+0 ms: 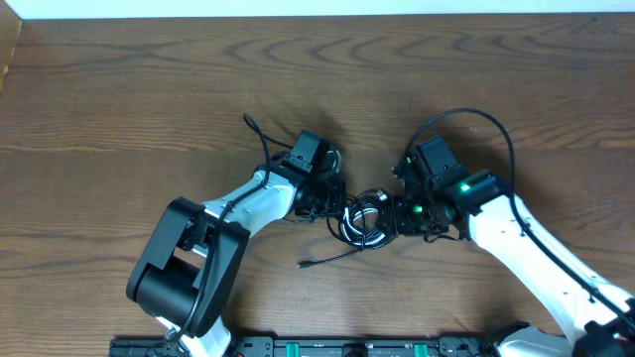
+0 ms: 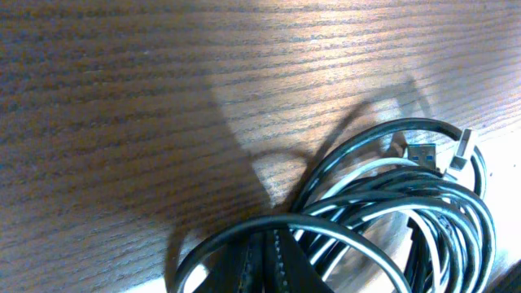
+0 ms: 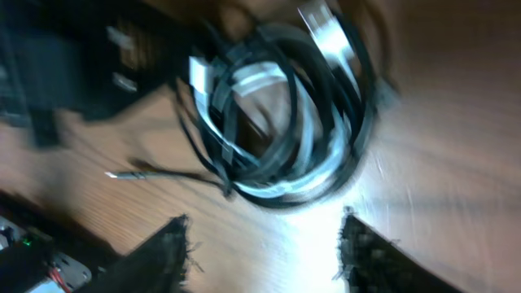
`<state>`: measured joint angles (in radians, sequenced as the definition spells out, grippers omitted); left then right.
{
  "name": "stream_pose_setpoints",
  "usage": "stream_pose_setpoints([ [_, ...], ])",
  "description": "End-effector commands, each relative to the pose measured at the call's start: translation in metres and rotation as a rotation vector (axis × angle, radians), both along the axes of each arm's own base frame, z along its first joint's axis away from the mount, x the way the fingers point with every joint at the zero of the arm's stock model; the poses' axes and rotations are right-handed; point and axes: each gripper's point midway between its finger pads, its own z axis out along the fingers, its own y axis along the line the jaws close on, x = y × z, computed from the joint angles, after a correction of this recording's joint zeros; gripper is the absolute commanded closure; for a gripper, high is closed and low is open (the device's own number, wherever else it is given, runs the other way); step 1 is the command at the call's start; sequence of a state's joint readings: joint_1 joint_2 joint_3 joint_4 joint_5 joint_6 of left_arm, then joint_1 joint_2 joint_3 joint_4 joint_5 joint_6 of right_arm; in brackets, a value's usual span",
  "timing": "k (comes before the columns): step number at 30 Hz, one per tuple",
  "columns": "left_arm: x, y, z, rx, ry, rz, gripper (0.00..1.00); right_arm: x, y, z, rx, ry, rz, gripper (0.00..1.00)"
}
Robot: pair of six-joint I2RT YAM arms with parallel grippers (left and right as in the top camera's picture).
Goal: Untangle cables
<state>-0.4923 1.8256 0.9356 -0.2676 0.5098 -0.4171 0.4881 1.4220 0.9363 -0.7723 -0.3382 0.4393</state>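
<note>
The cables point(image 1: 362, 218) lie as one coiled bundle of black cords and a white cord between my two arms. In the left wrist view the coil point(image 2: 383, 203) fills the lower right, with a silver-tipped plug point(image 2: 423, 152) on top. My left gripper point(image 2: 277, 240) is shut, and a black loop point(image 2: 244, 232) runs across its tips as if pinched there. In the blurred right wrist view, my right gripper point(image 3: 264, 240) is open just short of the bundle point(image 3: 277, 114), with nothing between its fingers point(image 3: 167, 248). One loose cable end point(image 1: 306, 264) trails toward the front.
Bare wooden tabletop point(image 1: 119, 109) surrounds the bundle. The right arm's own thick black cable point(image 1: 486, 121) arcs above its wrist. A thin black cord point(image 1: 254, 131) sticks up behind the left arm. The arm bases point(image 1: 327, 347) sit along the front edge.
</note>
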Motion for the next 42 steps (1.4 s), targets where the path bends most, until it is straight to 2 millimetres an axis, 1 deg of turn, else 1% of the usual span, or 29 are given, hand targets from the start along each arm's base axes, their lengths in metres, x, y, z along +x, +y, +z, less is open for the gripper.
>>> stream_pose_setpoints([
  [1, -0.0006, 0.0083, -0.0123, 0.063, 0.000, -0.002, 0.91, 0.0121, 0.0088, 0.0139, 0.041, -0.069, 0.024, 0.01],
  [5, -0.0008, 0.0084, -0.0124, 0.063, 0.001, -0.002, 0.91, 0.0134, 0.0101, 0.0140, 0.040, -0.078, 0.026, 0.01],
  [6, -0.0009, 0.0084, -0.0124, 0.064, 0.001, -0.002, 0.86, 0.0138, 0.0095, 0.0137, 0.036, -0.080, 0.025, 0.01],
  [7, -0.0009, 0.0084, -0.0124, 0.064, 0.001, -0.002, 0.77, 0.0143, 0.0089, 0.0136, 0.035, -0.081, 0.023, 0.01],
  [9, -0.0017, 0.0087, -0.0126, 0.065, 0.004, -0.002, 0.75, 0.0137, 0.0088, 0.0135, 0.035, -0.077, 0.022, 0.01],
  [32, -0.0018, 0.0088, -0.0127, 0.066, 0.005, -0.002, 0.73, 0.0132, 0.0094, 0.0137, 0.038, -0.075, 0.022, 0.01],
  [42, -0.0053, 0.0108, -0.0139, 0.074, 0.021, -0.002, 0.73, 0.0132, 0.0094, 0.0137, 0.038, -0.075, 0.022, 0.01],
])
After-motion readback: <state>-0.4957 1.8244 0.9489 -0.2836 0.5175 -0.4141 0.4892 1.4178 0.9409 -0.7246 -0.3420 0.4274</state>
